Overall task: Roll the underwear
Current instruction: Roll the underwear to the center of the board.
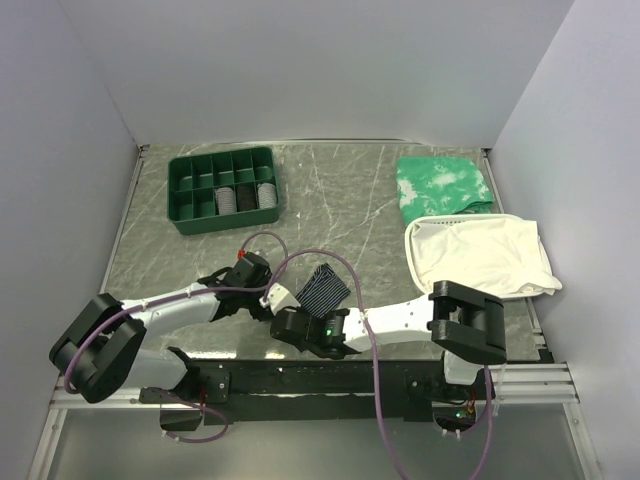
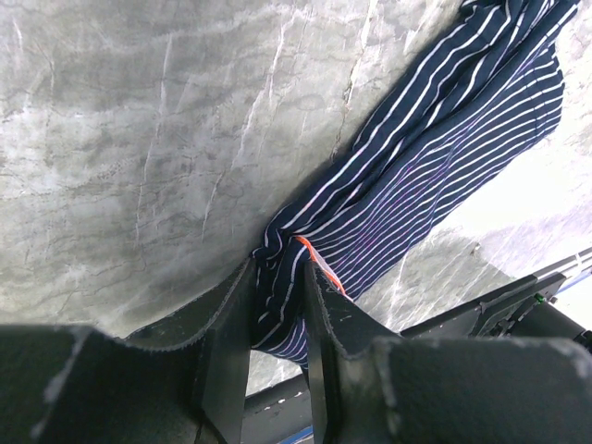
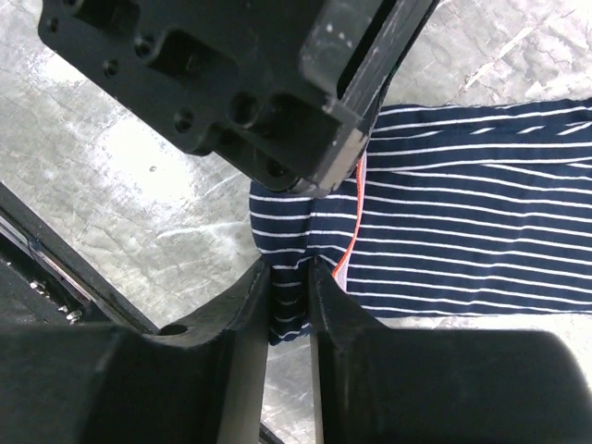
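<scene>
The underwear [image 1: 325, 287] is a navy cloth with white pinstripes and an orange trim, lying near the table's front edge. My left gripper [image 1: 268, 297] is shut on its near corner; in the left wrist view the fabric [image 2: 435, 157] runs up and right from between my fingers [image 2: 326, 314]. My right gripper [image 1: 292, 322] is shut on the same end; in the right wrist view the cloth [image 3: 462, 213] spreads right from the pinch [image 3: 289, 277]. The left gripper's body [image 3: 268, 83] looms just above it.
A green divided tray [image 1: 222, 188] holding rolled garments stands at the back left. A green-and-white mottled cloth [image 1: 443, 183] lies at the back right. A large white cloth [image 1: 480, 255] lies in front of it at the right edge.
</scene>
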Controlling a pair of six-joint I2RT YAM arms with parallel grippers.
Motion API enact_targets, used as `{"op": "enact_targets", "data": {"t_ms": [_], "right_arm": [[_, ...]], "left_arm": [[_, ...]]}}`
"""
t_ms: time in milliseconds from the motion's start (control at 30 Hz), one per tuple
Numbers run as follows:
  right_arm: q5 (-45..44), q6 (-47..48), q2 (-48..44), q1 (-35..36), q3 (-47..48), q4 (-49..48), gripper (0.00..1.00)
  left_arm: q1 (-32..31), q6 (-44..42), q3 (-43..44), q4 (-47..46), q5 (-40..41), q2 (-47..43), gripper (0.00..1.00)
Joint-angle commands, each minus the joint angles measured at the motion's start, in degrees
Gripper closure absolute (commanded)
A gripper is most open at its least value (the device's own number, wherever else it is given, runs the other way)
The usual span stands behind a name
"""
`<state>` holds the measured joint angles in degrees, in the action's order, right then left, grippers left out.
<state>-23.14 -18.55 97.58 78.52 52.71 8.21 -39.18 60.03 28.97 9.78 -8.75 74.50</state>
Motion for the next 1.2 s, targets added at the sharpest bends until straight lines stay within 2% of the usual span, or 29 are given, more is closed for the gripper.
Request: {"op": "enact_targets", "data": {"t_ms": [0, 233, 400, 533, 700, 800, 833, 1000, 1033, 1167], "right_arm": [[3.2, 0.0, 4.0, 0.1, -0.8, -1.2, 0.79], [6.4, 3.6, 7.6, 0.0, 3.6, -2.3, 0.82], [7.6, 5.3, 9.6, -0.1, 6.8, -2.9, 0.82], [9.1, 4.3, 8.6, -0.7, 6.3, -4.0, 0.83], [13.6, 1.8, 4.1, -2.7, 3.1, -7.1, 0.83], [18.2, 0.3, 1.7, -5.2, 1.0, -9.9, 0.82], [22.3, -0.2, 0.8, -6.1, -0.2, -10.9, 0.82], [34.6, -3.2, -1.1, -13.3, -4.3, -17.6, 0.82], [38.7, -3.5, -1.4, -14.0, -5.6, -18.7, 0.82], [45.8, -5.6, -1.0, -17.3, -7.9, -22.6, 0.82]], "left_arm": [[-0.4, -1.7, -0.2, 3.0, 1.5, 0.6, 0.69], [2.3, 0.3, -2.6, 3.7, 3.7, -3.2, 0.71], [6.7, 0.0, -5.1, 5.6, 4.0, -7.8, 0.72], [7.5, -0.1, -4.7, 8.3, 4.5, -10.7, 0.71], [7.5, -0.4, -3.8, 7.2, 3.3, -8.9, 0.67], [7.5, -0.8, -2.6, 7.1, 3.4, -8.1, 0.62], [7.5, -1.0, -2.2, 7.3, 3.8, -7.9, 0.61], [7.5, -0.9, 1.2, 8.9, 6.3, -7.8, 0.41], [7.5, -0.8, 1.6, 9.2, 6.8, -7.9, 0.34], [8.8, -1.1, 4.8, 10.0, 8.6, -7.4, 0.28]]}}
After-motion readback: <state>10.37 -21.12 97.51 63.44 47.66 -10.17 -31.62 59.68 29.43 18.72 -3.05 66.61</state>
